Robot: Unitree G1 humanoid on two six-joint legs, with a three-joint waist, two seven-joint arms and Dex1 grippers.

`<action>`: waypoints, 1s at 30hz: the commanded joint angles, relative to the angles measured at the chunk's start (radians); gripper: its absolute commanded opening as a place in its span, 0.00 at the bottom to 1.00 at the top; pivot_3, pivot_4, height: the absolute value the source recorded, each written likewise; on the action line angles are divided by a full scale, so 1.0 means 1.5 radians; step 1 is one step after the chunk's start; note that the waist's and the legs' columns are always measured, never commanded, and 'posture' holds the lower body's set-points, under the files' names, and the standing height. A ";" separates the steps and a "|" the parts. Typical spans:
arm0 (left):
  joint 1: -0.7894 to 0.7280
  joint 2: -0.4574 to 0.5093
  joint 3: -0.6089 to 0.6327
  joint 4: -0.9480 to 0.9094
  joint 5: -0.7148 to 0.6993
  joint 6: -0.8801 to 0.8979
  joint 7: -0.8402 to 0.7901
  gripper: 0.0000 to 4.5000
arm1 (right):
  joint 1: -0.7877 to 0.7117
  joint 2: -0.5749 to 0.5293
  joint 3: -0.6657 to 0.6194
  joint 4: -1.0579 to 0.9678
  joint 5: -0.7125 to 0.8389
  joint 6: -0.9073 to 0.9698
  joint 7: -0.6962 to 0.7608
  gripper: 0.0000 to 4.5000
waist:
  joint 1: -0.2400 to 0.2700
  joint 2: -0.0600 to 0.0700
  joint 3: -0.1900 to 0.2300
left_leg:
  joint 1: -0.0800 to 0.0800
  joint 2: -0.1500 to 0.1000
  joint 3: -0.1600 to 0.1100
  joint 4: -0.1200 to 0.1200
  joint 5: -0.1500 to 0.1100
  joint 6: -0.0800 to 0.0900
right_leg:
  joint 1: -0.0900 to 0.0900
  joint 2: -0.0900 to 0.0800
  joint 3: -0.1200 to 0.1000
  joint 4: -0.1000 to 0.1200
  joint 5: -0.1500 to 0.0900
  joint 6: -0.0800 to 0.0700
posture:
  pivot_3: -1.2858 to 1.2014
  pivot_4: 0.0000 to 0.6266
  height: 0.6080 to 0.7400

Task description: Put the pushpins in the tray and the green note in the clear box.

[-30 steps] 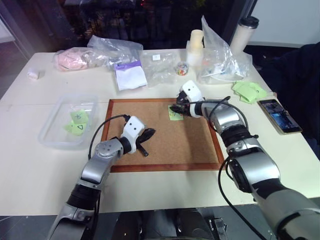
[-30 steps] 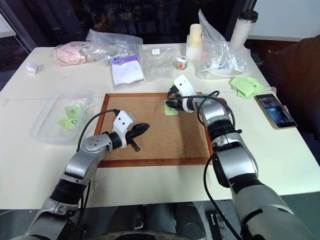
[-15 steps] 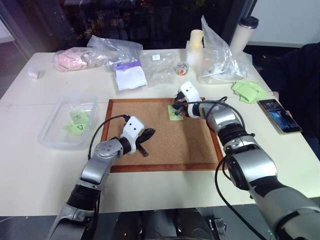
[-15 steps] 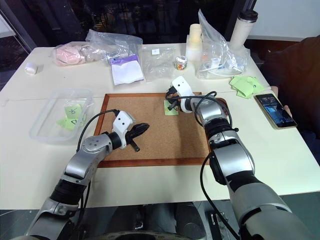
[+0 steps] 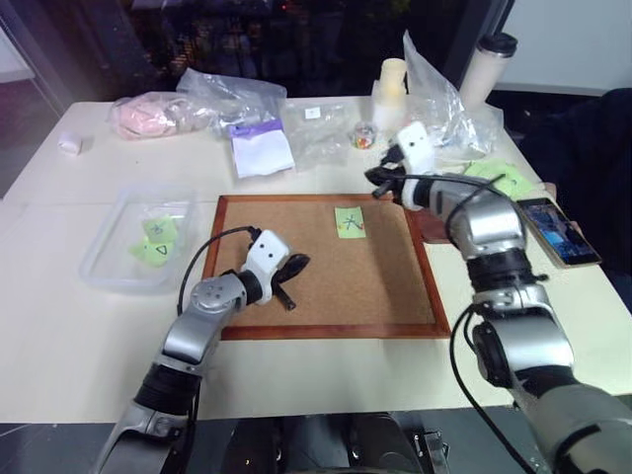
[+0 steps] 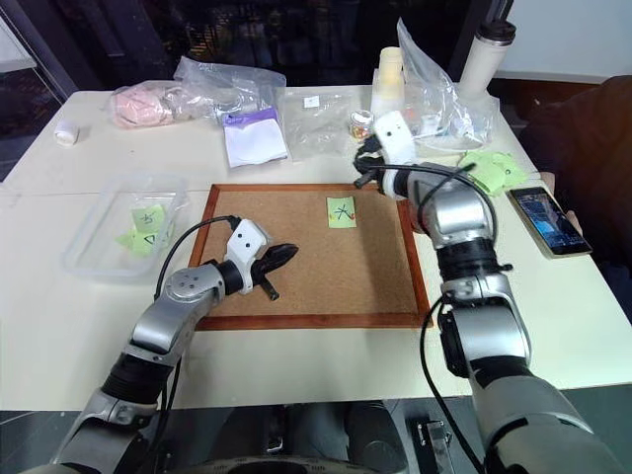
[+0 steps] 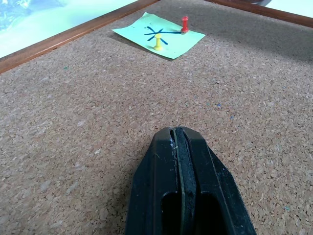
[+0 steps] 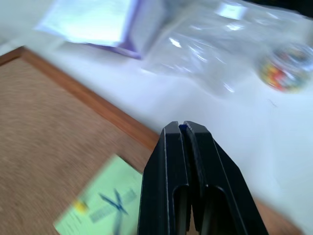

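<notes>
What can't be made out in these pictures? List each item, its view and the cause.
Right wrist view: whether the blue speck between the shut fingers of the right gripper is a pushpin; too small.
Left eye view: most of the tray, hidden behind the right arm.
Left eye view: scribbles on notes in the clear box; too small.

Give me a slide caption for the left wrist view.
Shut left gripper over the cork board, facing the green note pinned by a red pushpin and a yellow pushpin.
</notes>
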 commanded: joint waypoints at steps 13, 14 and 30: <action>0.003 -0.006 -0.030 0.059 0.016 0.003 -0.028 0.00 | 0.166 -0.085 -0.095 -0.120 0.054 0.076 -0.043 0.01 | 0.003 0.002 -0.001 | 0.005 -0.001 0.002 0.000 0.000 0.001 | 0.005 0.001 0.001 -0.001 0.000 0.000 | 0.52 0.24 1.00; 0.003 -0.007 -0.029 0.059 0.016 0.003 -0.028 0.00 | 0.166 -0.086 -0.095 -0.118 0.056 0.075 -0.044 0.01 | 0.004 0.002 -0.001 | 0.005 -0.001 0.002 0.000 -0.001 0.001 | 0.005 0.001 0.001 -0.001 0.000 0.000 | 0.52 0.24 1.00; 0.001 -0.004 -0.026 0.060 0.016 0.001 -0.029 0.00 | 0.150 -0.093 -0.084 -0.100 0.062 0.059 -0.044 0.99 | 0.012 0.002 -0.001 | 0.005 -0.001 0.002 0.000 -0.001 0.002 | 0.005 0.002 0.001 -0.001 0.000 0.000 | 0.52 0.24 1.00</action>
